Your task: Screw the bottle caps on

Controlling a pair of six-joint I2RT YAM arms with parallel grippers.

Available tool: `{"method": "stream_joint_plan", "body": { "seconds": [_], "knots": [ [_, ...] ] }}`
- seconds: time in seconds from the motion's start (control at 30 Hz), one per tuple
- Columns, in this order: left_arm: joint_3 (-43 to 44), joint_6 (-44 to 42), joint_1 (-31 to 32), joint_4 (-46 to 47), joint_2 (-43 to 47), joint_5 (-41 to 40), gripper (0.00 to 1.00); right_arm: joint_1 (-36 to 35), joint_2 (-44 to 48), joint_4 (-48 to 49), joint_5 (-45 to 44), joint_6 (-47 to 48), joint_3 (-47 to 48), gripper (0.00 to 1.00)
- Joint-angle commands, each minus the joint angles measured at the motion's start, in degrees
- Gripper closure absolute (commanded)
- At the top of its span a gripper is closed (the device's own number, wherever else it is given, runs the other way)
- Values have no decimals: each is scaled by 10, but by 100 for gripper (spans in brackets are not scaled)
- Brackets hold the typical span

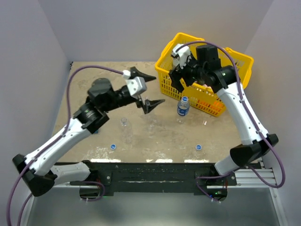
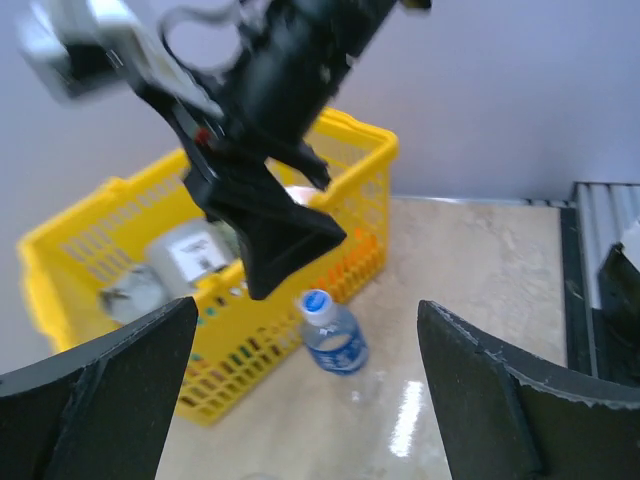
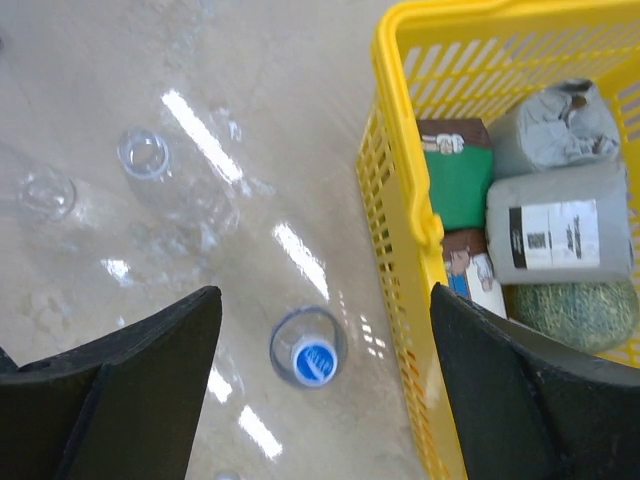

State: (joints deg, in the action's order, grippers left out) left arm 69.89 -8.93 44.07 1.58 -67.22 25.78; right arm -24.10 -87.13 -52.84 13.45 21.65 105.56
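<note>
Your left tool (image 1: 157,88) hangs above the middle of the surface (image 1: 160,139), fingers spread wide with nothing between them. Your right tool (image 3: 325,292) sits over the left end of the yellow basket (image 3: 428,228), fingers likewise spread wide and empty. In the left wrist view it shows as a dark shape above the basket's rim. The labelled bottle (image 1: 183,107) stands upright on the surface just beside the basket's front wall, apart from both tools. A blue cap (image 3: 314,360) sits on its neck; you cannot tell from these views whether it is threaded tight. In the right wrist view this bottle lies below the gap between the right tool's fingers, untouched. A clear bottle (image 3: 145,155) and a second clear bottle (image 3: 45,193) stand upright near each other on the surface, left of the labelled one, both with open mouths. From above they are faint against the glare. A loose cap (image 1: 113,146) lies flat near the front edge on your left arm's side, and a second loose cap (image 1: 198,147) lies near the front edge on your right arm's side. The two are well apart, and neither touches a bottle or a tool. Inside the basket you have grey cans (image 3: 560,235) and a green box (image 3: 455,180).
</note>
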Motion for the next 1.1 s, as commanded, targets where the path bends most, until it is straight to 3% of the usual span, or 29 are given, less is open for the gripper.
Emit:
{"method": "stream_joint_plan", "body": {
  "seconds": [0.0, 0.07, 0.2, 0.4, 0.77, 0.87, 1.07],
  "knots": [
    [30, -43, -47, -175, 58, -125, 2, -8, -60, 60, 86, -44, 24, 14],
    [37, -14, -115, -176, 63, -174, 2, -27, -80, 78, 104, -32, 10, 14],
    [15, -21, -161, -121, 79, -294, 0, -65, -89, 107, 149, -11, -38, 14],
    [11, 8, -231, -95, 80, -275, 0, -104, -51, 220, 155, 9, -147, 11],
    [-15, 25, -239, -84, 84, -236, 0, -125, -71, 294, 131, -20, -185, 16],
    [-20, 27, -239, -80, 84, -231, 0, -130, -86, 296, 127, -22, -181, 18],
    [-24, 32, -239, -79, 85, -216, 0, -133, -105, 290, 119, -21, -176, 34]
  ]
}}
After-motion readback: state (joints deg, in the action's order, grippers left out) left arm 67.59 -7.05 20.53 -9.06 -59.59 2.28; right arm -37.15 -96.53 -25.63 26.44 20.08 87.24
